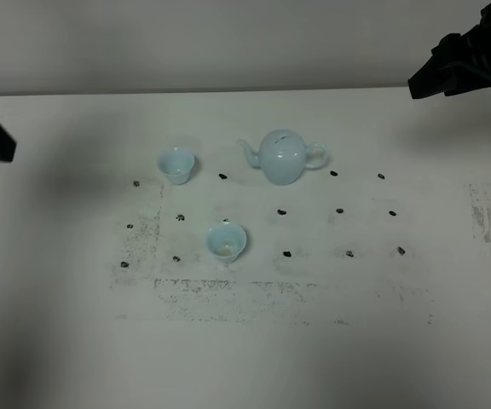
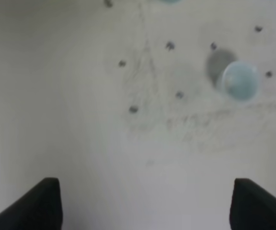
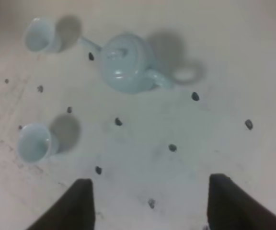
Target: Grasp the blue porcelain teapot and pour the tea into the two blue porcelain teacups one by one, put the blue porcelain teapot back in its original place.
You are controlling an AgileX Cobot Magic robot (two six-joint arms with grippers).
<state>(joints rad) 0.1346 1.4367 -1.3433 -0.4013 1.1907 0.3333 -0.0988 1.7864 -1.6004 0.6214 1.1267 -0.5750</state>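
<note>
- Blue glazed teapot (image 1: 281,158) stands upright on the white bench (image 1: 58,341), lid on, about midway between the side edges and closer to the far edge than the near one. I read its spout pointing toward the left edge and its loop handle toward the right edge.
- One small blue cup (image 1: 176,165) sits upright near the spout, apart from it, on the left-edge side.
- A second matching cup (image 1: 226,242) stands closer to the near edge, well clear of both the pot and the first cup.
- Small black marks (image 1: 282,211) dot the bench in rows around the three pieces, and grey scuffing runs along the near side of that patch.
- My left pincer (image 2: 150,203) hangs above bare bench with its tips spread wide and nothing between them. One cup shows far off in its wrist view, too blurred for me to say which.
- My right pincer (image 3: 152,203) is also apart and empty, raised above the bench by the far right corner. The pot and both cups lie beyond its tips, none of them touched.
</note>
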